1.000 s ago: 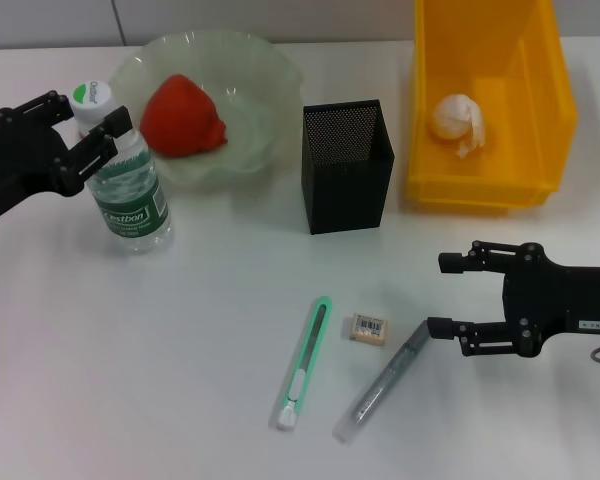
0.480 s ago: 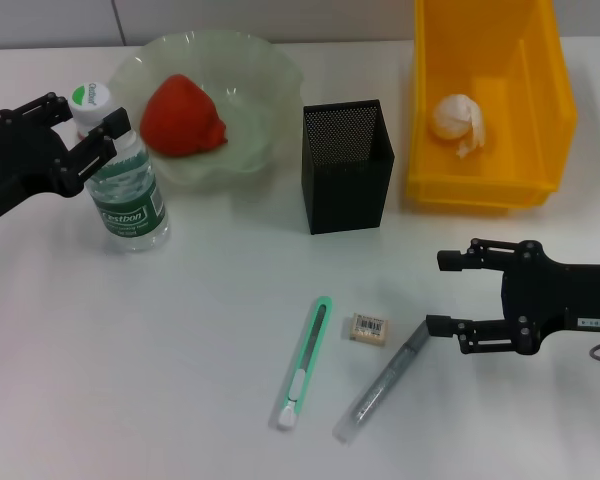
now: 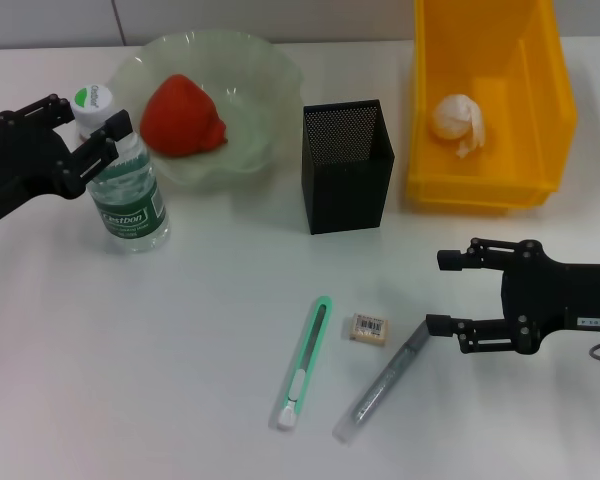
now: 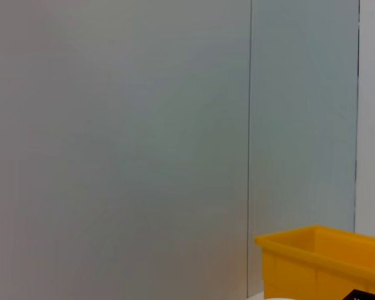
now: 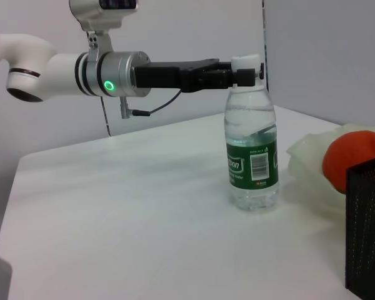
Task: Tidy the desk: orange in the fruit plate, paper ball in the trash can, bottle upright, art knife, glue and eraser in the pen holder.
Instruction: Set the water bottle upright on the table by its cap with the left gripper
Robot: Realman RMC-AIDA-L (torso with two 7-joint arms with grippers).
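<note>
Orange (image 3: 183,116), paper ball (image 3: 458,121) done; bottle (image 3: 126,190) upright, left gripper (image 3: 95,132) grasping cap; art knife (image 3: 304,363), glue (image 3: 383,381), eraser (image 3: 368,328) left; right gripper (image 3: 442,294) released.

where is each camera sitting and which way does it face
Head view: high up, looking down at the table; both grippers show, left gripper at the bottle cap, right gripper open by the glue.
Left wrist view: faces a wall and the yellow bin; no arm shows.
Right wrist view: low, looking across the table at the bottle and left gripper.
Head and right wrist share the bottle.
</note>
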